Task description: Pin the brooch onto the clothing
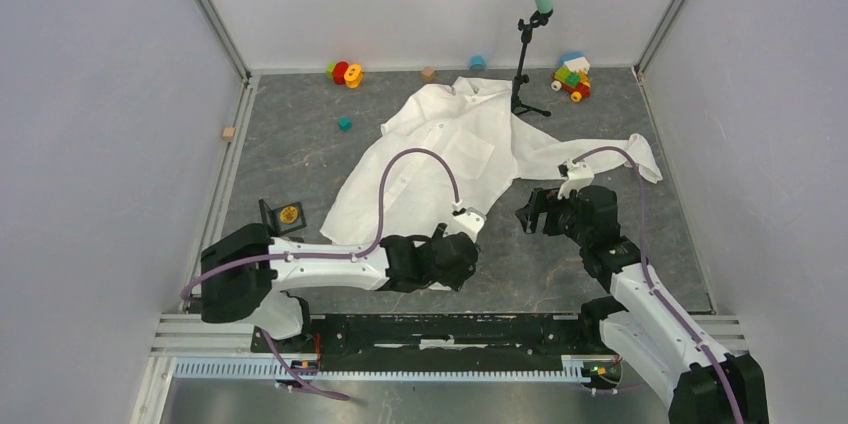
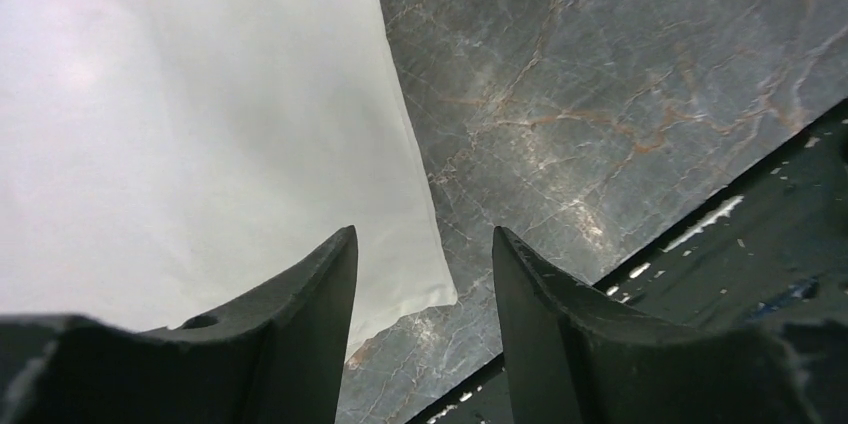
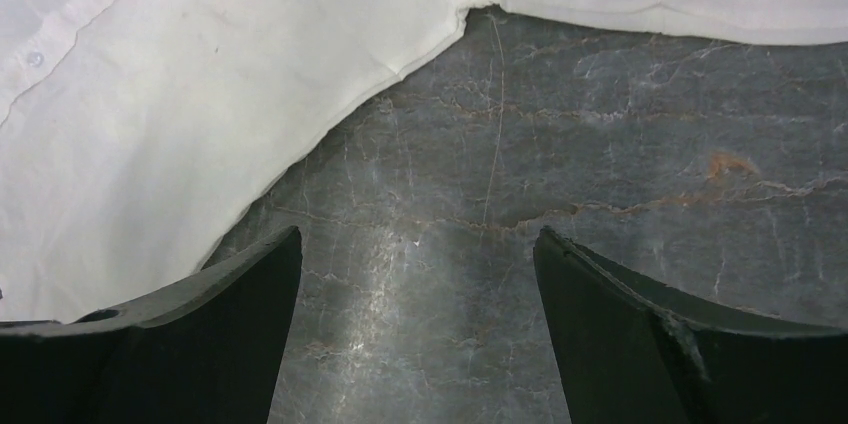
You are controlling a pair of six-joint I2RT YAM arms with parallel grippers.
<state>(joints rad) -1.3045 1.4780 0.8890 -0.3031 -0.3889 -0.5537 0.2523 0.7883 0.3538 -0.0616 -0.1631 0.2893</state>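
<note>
The clothing, a white button-up shirt, lies spread on the grey marble table. The brooch, a gold disc in a small open black box, sits on the table left of the shirt and apart from both arms. My left gripper hangs low over the shirt's near hem. In the left wrist view its jaws stand partly apart, with the hem corner of the clothing lying between them, not pinched. My right gripper is open over bare table, just short of the clothing's edge.
A black tripod stand with a green top stands at the shirt's far edge. Toys lie along the back wall, with a teal cube and a wooden cube. A black rail runs along the near edge.
</note>
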